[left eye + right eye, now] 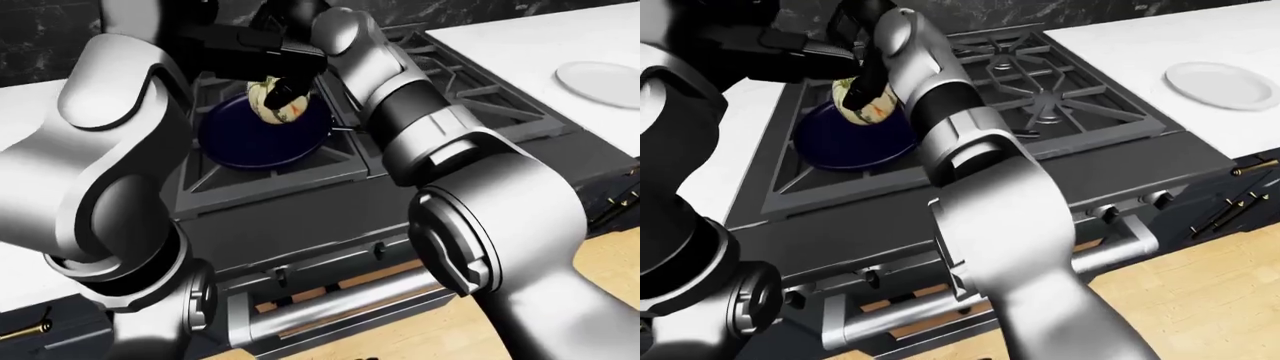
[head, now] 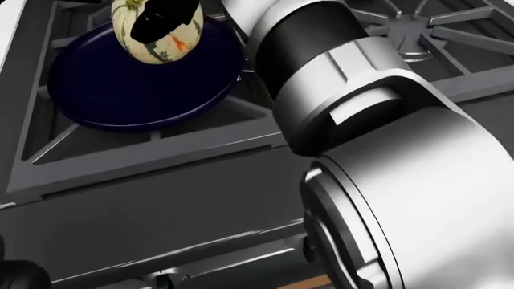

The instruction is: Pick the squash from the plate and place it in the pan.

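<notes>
A cream squash with green and orange streaks hangs over the upper part of the dark blue pan, which sits on the left burner grate. My right hand has its black fingers closed over the squash's top; whether the squash touches the pan I cannot tell. My right arm fills the right of the head view. In the left-eye view my left arm rises at the left, and its dark forearm reaches toward the squash; its fingers cannot be made out. The white plate lies bare on the counter at the right.
The black stove has more grates to the right of the pan, whose handle points right. White counters flank the stove. An oven handle and knobs run below, above a wooden floor.
</notes>
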Robot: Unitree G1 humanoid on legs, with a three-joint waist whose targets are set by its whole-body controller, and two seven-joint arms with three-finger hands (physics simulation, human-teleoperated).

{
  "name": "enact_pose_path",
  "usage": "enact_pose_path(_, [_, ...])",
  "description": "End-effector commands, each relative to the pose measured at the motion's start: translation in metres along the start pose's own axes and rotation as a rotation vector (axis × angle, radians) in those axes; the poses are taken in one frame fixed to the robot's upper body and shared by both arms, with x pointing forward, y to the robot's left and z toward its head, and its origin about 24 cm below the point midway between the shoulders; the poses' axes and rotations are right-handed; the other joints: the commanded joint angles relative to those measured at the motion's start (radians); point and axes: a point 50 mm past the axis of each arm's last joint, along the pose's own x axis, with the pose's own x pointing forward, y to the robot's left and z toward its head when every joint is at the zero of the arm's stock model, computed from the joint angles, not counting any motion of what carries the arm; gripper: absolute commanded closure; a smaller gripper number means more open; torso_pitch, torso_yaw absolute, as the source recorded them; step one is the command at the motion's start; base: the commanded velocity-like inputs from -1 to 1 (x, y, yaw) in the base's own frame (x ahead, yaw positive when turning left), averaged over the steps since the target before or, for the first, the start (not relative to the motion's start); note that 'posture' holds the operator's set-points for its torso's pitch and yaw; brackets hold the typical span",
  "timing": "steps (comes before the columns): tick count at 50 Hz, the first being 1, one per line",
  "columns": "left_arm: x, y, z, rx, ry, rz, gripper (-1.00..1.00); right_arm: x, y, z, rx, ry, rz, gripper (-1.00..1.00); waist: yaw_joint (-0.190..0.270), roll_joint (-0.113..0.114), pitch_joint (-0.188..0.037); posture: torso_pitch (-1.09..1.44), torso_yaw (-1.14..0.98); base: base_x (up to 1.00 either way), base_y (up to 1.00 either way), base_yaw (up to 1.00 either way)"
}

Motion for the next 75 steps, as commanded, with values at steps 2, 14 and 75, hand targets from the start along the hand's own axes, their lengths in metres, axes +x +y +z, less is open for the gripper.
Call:
enact_pose_path(2, [-0.002,0.002,0.016,-0.004,-0.082,0.014,-1.0,-0.008,-0.024,0.039,-0.016,-0.17,-0.136,1.0,0.0,0.004,-0.041,0.0,0.0,0.0,0.0,0.0])
enact_pose_path(14, [-0.003,0.002,0.017,-0.006,-0.083,0.011,-1.0,-0.002,-0.002,0.032,-0.028,-0.181,-0.121,1.0,-0.003,0.002,-0.043,0.0,0.0,0.0,0.0,0.0])
enact_pose_path(75, [-0.003,0.0,0.016,-0.005,-0.086,0.004,-1.0,0.001,0.012,0.021,-0.073,-0.151,-0.09,-1.0,0.003,0.001,-0.042,0.0,0.0,0.0,0.0,0.0])
